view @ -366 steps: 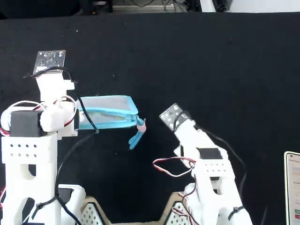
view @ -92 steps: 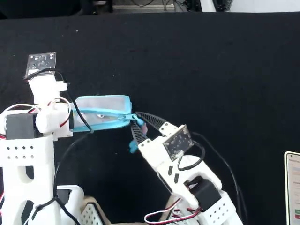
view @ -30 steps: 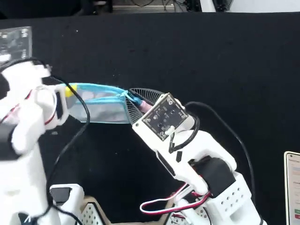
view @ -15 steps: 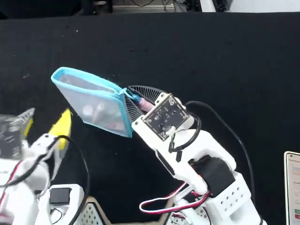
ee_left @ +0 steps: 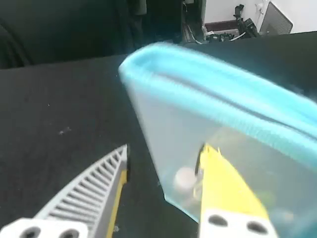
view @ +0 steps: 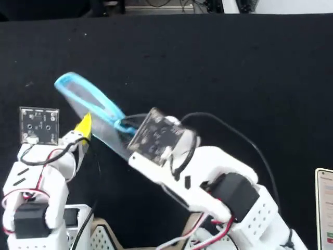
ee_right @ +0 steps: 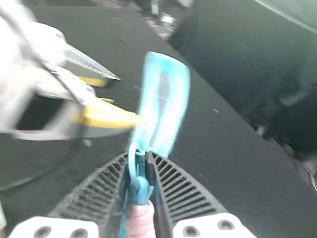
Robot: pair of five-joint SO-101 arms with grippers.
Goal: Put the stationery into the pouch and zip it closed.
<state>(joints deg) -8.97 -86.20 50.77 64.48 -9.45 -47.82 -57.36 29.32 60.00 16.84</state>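
Black table (view: pixel 260 78) | translucent blue-rimmed pouch (ee_left: pixel 233 134) | ribbed right fingers (ee_right: pixel 181 191) pinch zip-pull (ee_right: pixel 139 187)

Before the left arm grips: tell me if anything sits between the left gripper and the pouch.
Nothing visible. The open left gripper sits right at the pouch, which the right gripper holds by its zipper end.

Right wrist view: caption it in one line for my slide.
Right pincer clamps the blue pouch by its zip end, with the left pincer open beside it.
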